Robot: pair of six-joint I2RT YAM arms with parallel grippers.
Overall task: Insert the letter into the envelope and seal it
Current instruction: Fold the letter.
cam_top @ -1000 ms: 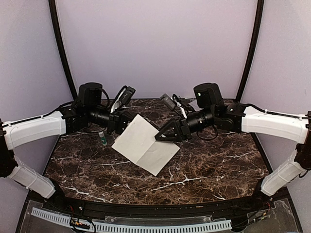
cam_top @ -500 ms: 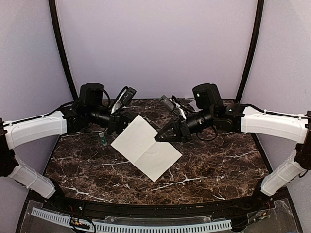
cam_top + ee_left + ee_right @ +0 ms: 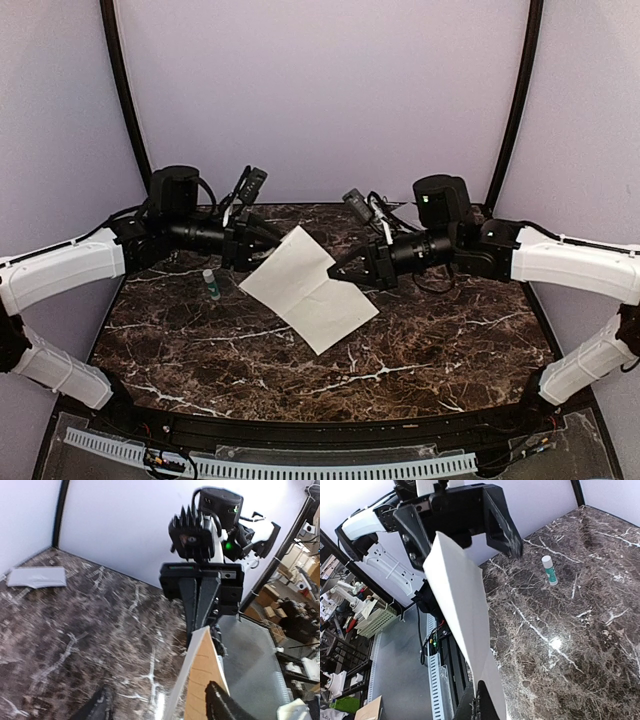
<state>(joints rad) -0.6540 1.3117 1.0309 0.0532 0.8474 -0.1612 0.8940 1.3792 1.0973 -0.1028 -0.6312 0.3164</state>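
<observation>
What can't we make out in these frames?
Envelope: left wrist view, blurred; flap open or shut unclear.
Letter: top view, any print too small; both wrist views see it almost edge-on.
Right end effector: right wrist view, fingers cut off by the bottom edge.
Glue stick: top view, label too small.

The left arm (image 3: 60, 275) and right arm (image 3: 575, 262) have white moulded link shells joined by black cylindrical joint housings. Thin black cables (image 3: 378, 207) loop loosely over the wrists. The left gripper (image 3: 262, 245) and right gripper (image 3: 338, 273) are black, with tapering wedge-shaped fingers on a rectangular carriage bearing small screw heads. Above the right gripper sits a black finned wrist camera (image 3: 195, 535). A green indicator lamp (image 3: 229, 546) glows on the housing behind.
</observation>
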